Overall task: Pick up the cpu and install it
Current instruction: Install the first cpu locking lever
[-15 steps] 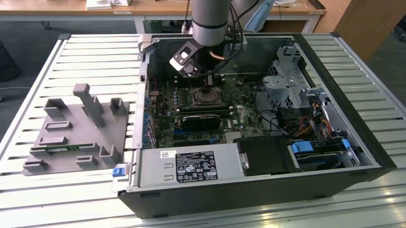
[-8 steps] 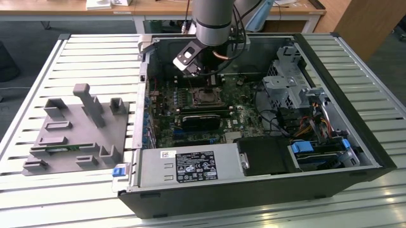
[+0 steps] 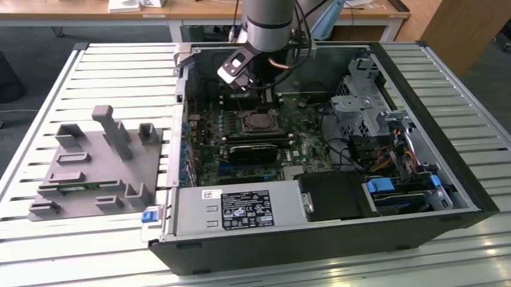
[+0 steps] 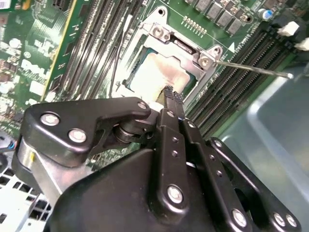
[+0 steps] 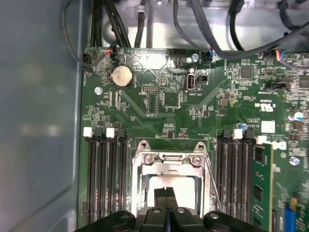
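PC case (image 3: 319, 239) on slatted table (image 3: 112, 66); gripper (image 5: 166, 197) fingers pressed together over cpu (image 4: 159, 77); desks behind.

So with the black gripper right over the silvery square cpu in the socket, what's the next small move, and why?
Probably lift the gripper slightly straight up: the silvery square cpu looks seated inside the metal socket frame, and the fingers are closed together just over it.

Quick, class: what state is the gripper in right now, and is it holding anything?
Gripper: shut, fingertips together over the cpu in the socket, holding nothing visible.
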Robot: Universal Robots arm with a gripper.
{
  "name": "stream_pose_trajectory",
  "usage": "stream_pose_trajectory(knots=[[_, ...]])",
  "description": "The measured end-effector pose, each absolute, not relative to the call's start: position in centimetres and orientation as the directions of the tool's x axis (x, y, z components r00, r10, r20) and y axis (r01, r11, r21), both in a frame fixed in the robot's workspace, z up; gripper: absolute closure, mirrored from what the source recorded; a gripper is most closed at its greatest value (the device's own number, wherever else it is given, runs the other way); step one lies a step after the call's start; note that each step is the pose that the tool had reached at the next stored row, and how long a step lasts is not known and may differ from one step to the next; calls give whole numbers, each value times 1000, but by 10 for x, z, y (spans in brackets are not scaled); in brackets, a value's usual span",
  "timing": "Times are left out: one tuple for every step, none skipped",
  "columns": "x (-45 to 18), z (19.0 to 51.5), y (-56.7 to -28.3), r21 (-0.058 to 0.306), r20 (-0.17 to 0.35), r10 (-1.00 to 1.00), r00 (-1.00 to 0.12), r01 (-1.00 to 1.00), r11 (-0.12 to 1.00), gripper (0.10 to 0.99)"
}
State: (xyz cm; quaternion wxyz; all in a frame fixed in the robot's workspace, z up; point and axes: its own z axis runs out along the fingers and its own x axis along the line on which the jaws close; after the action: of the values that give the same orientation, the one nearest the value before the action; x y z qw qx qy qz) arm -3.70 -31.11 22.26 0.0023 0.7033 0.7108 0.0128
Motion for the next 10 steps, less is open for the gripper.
stream_pose_trajectory(knots=[[-37,225,-311,22,15,1000,-11,1000,10,980],[-37,228,-311,22,15,1000,-11,1000,10,980],[-37,231,-311,22,15,1000,-11,1000,10,980],[-37,233,-311,22,15,1000,-11,1000,10,980],[-37,236,-311,22,15,1000,-11,1000,10,980],[-37,239,-311,22,15,1000,-11,1000,10,980],[-37,242,-311,22,15,1000,-11,1000,10,980],[-37,246,-311,22,15,1000,-11,1000,10,980],[-37,249,-311,22,15,1000,-11,1000,10,980],[-37,253,-311,21,15,1000,-11,1000,10,980]])
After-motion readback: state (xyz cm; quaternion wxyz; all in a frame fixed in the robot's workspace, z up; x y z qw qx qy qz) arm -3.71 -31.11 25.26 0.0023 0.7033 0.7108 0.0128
